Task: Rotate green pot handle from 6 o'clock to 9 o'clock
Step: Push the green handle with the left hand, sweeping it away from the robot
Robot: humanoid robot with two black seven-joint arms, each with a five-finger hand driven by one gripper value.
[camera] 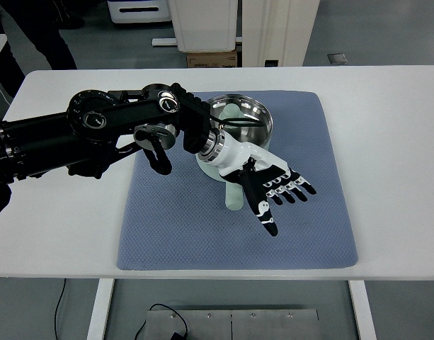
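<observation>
Currently I am watching the left hand [273,185] hovering with fingers [296,191] spread flat, holding nothing, just right of the pale green handle [233,198]. The green pot [241,120] is sitting on the blue mat [167,234], centre-back of the white table [393,163], its handle pointing toward me, near 6 o'clock. The wrist is hiding where handle meets pot. I cannot see the right arm.

Risks I am noting: pushing near the handle root may shove the whole pot sideways instead of turning it. The mat may bunch. The open palm may ride over the handle and slip.
</observation>
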